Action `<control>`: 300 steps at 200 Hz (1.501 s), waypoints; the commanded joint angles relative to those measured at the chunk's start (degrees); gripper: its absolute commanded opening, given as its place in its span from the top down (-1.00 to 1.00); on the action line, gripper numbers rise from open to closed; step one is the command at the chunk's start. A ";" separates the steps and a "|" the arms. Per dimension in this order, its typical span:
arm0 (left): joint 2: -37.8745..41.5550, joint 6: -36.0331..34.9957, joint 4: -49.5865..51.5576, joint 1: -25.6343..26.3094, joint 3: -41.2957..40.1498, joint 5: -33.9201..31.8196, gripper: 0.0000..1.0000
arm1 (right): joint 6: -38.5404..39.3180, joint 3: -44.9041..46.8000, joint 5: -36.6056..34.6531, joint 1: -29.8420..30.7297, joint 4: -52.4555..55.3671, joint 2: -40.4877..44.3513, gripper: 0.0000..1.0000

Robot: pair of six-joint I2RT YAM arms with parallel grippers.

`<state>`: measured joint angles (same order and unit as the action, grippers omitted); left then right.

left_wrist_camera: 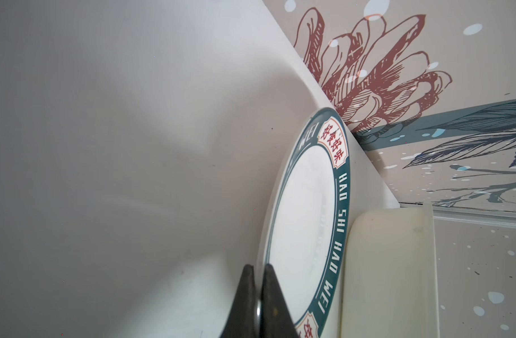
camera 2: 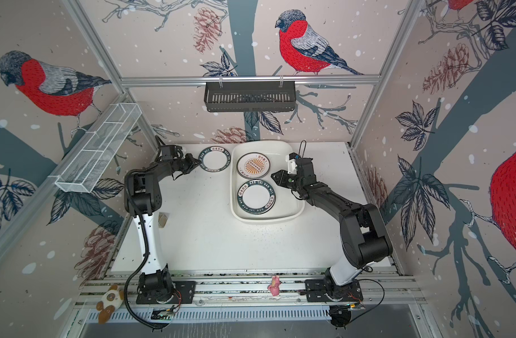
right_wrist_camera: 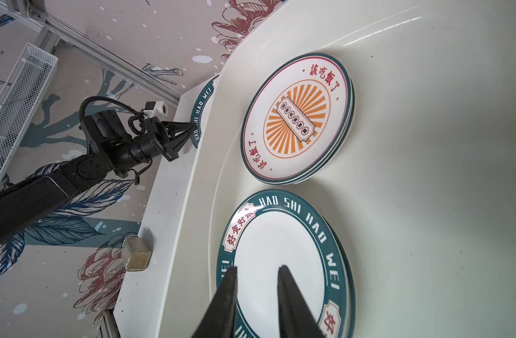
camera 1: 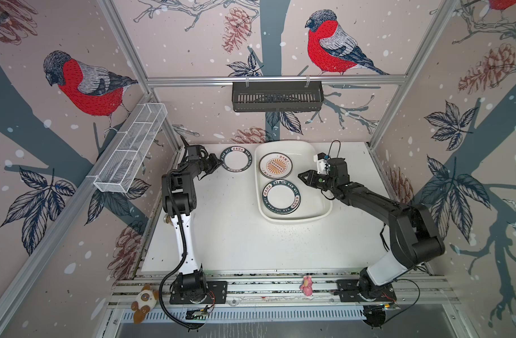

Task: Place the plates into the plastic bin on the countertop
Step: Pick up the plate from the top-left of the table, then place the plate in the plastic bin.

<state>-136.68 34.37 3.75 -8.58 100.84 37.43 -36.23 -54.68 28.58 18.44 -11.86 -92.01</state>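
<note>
**Inspector:** Containers first. What holds what?

**Assistant:** The plastic bin (camera 1: 291, 148) sits at the far side of the countertop (camera 1: 221, 228), right of centre. Two piles lie flat on its floor. The sunburst stack (camera 1: 275, 165) is at the far end and the green-rimmed stack (camera 1: 281, 196) at the near end, with a slight gap between them. A black slatted shelf (camera 1: 277, 99) hangs from the back rail and a white wire mesh basket (camera 1: 130, 146) from the left wall, both well apart from the plates.

**Inspector:** Anything outside the bin?

**Assistant:** One loose green-rimmed plate (camera 1: 236, 159) is on the countertop, just beside the bin's left wall near its far corner.

**Inspector:** The claws?

**Assistant:** The left gripper (camera 1: 219, 161) is at that plate's left edge. In the left wrist view its fingers (left_wrist_camera: 272, 292) are pinched narrow on the rim, one on each face, holding the plate. I cannot tell whether the plate is clear of the surface. The right gripper (camera 1: 300, 176) hangs over the bin, to the right of the gap between the piles. In the right wrist view its fingers (right_wrist_camera: 291, 304) stand a little apart above the green-rimmed stack, with nothing between them.

**Inspector:** Counts?

**Assistant:** Both top views show three plate faces: two green-rimmed and one sunburst. The right wrist view shows more rims beneath each top plate in the bin: at least two under the sunburst and at least one under the green. Exact totals cannot be told. There is one bin and two grippers.
</note>
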 commanded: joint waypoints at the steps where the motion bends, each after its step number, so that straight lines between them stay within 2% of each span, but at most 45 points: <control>1: 2.08 -0.84 -0.01 -0.67 -1.07 0.31 1.00 | -0.55 0.09 0.67 -0.06 -2.16 0.81 0.47; 73: 8.84 -1.29 -0.93 -1.78 -5.83 1.86 1.00 | -1.24 0.80 1.58 -0.44 -4.36 2.52 0.47; 207: 24.50 -4.00 4.77 -2.93 -15.23 4.60 1.00 | -0.21 1.66 5.05 -0.66 -3.69 4.38 0.45; 300: 34.55 -6.37 8.79 -2.92 -18.85 5.78 1.00 | 1.59 0.84 7.04 -1.55 -1.01 6.30 0.41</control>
<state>-104.40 29.43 12.16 -11.46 82.52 40.64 -35.79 -53.23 34.57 17.19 -13.13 -86.54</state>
